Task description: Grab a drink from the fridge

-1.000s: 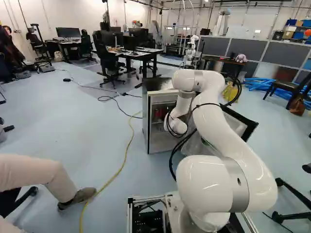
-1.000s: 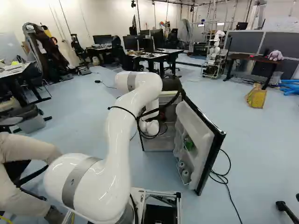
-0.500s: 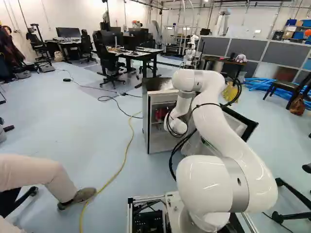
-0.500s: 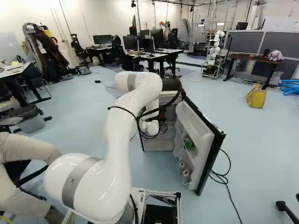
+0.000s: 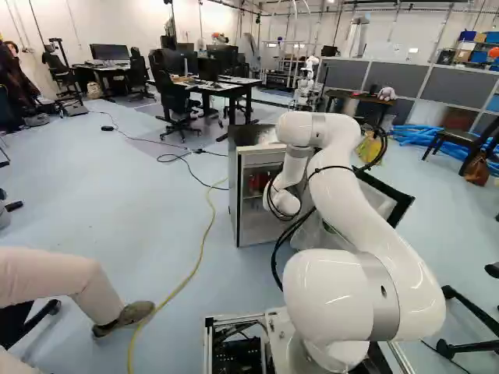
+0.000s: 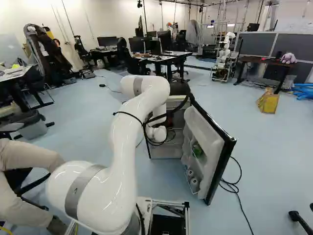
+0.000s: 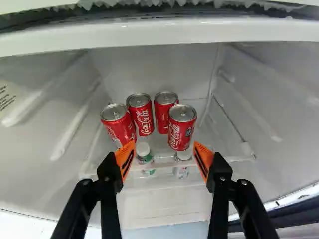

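Red cans [image 7: 180, 130] stand near the shelf edge [image 7: 165, 164], ahead of the spread gripper [image 7: 163, 152], open room above them.

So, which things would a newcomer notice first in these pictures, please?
Most likely the big white arm, bending over to the open fridge. In the wrist view, it would probably be the four red cans standing on a shelf ahead of the open end effector with its orange pads.

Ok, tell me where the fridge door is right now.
In the right base view, the fridge door stands open to the right of the arm, between it and the black cable on the floor.
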Robot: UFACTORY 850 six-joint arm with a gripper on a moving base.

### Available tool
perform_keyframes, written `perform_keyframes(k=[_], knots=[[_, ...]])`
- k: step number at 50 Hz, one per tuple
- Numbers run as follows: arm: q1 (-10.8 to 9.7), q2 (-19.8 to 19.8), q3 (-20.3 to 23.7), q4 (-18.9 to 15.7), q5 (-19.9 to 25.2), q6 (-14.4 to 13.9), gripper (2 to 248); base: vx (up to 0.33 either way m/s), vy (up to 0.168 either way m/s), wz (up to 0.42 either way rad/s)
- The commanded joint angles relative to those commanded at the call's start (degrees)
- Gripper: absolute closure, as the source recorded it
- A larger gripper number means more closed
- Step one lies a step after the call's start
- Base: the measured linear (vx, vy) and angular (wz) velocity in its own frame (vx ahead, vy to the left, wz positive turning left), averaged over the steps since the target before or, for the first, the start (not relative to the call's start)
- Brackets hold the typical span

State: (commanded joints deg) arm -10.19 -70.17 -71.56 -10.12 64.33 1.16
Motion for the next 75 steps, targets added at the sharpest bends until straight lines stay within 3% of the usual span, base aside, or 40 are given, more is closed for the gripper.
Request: perform_keyframes(k=[75], knots=[[-0.7, -4.8, -8.8, 0.0, 0.0, 0.0, 77, 0.000, 0.000, 0.000]])
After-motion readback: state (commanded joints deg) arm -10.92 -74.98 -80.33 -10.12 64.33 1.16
